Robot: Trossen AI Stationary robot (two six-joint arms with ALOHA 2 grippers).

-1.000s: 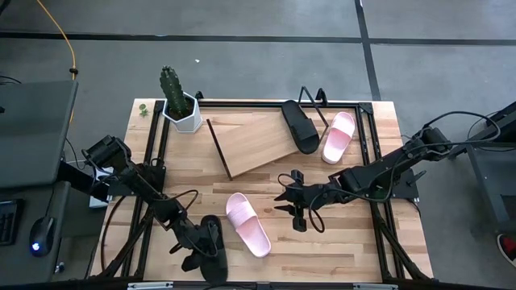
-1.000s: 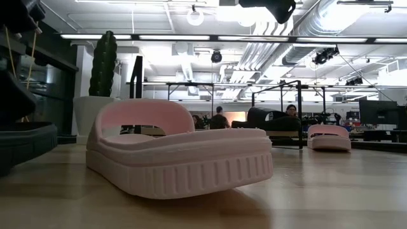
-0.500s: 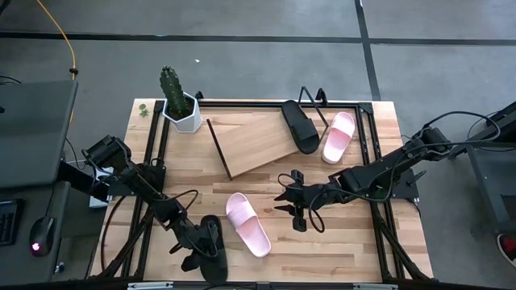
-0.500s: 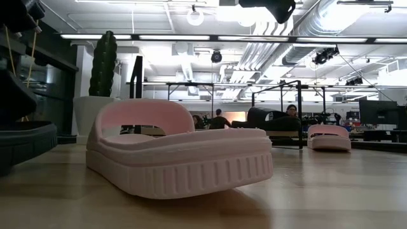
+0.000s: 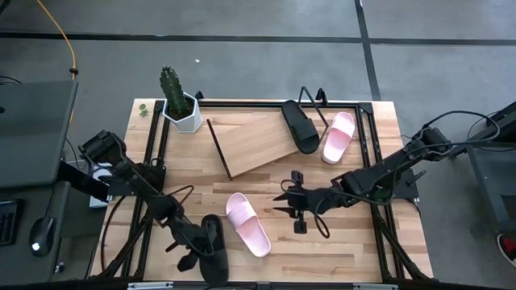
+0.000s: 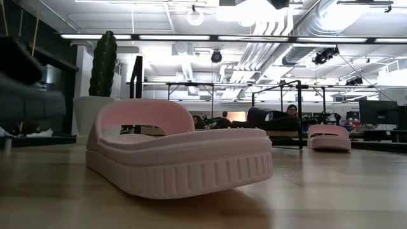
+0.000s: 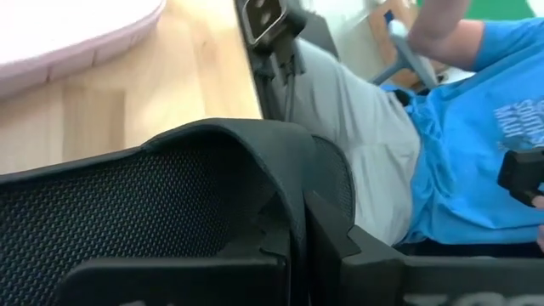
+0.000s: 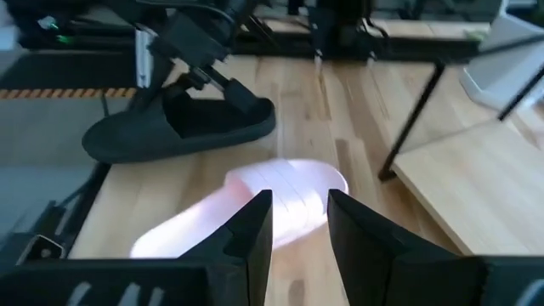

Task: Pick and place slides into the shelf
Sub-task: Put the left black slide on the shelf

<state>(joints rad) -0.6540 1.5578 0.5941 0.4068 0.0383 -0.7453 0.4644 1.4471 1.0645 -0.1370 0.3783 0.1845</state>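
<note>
Slides are spread out: I see my left end effector (image 5: 196, 246) clamped tight on a black slide (image 5: 211, 246) at the table's (image 5: 347, 242) near edge, lifted (low view). Right end effector (image 5: 288, 202) hovers parted to the right of the nearest pink slide (image 5: 247, 224), holding nothing.

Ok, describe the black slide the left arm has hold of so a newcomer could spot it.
Start at the wooden table and go to its front left edge. The black slide is held up there by the left gripper, beside a pink slide; the other black one sits on the shelf.
</note>
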